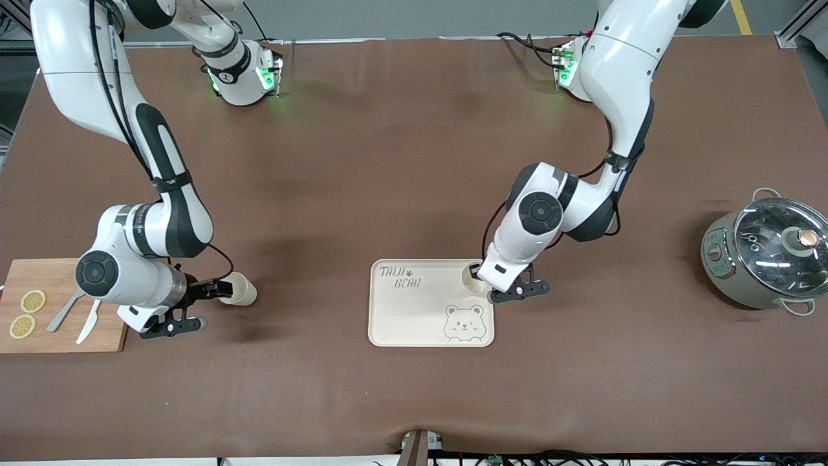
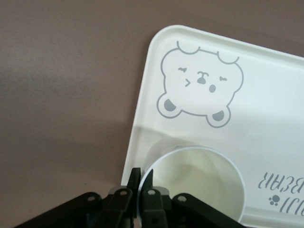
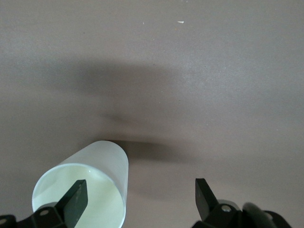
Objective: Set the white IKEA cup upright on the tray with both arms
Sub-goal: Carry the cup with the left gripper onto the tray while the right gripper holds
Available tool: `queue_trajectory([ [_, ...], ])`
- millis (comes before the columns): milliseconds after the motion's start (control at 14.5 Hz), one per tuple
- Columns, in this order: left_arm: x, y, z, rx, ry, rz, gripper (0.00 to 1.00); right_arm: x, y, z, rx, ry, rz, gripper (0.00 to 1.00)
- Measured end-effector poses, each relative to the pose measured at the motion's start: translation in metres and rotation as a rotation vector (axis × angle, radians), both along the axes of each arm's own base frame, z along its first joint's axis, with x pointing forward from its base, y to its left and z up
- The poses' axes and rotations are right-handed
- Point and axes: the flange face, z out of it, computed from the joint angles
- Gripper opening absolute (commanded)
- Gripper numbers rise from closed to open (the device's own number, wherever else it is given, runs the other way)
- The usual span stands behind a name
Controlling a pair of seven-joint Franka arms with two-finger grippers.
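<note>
Left gripper (image 2: 141, 183) clenched on upright cup (image 2: 199, 183) rim, lower centre, on tray (image 1: 414, 323); right gripper (image 3: 137, 197) released around upright cup (image 3: 88, 183): light, stiff, slippery.

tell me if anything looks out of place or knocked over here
No: one white cup stands upright on the bare table beside the cutting board, at the open right gripper. Another cup stands upright on the tray.
</note>
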Motion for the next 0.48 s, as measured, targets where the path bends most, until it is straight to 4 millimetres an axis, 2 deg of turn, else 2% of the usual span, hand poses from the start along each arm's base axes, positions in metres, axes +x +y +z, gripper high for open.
queue_trajectory([
  [346,0.002,-0.009,-0.014,0.001,0.008,0.003,0.0,-0.002,0.0,-0.012,-0.001,-0.004,0.0,1.0],
  [415,0.002,-0.009,-0.015,0.002,0.009,0.002,0.07,-0.004,0.0,-0.016,-0.001,-0.01,0.0,1.0],
  [484,0.001,-0.01,-0.016,0.003,0.01,0.0,0.99,-0.006,0.0,-0.021,-0.002,-0.012,0.0,1.0],
])
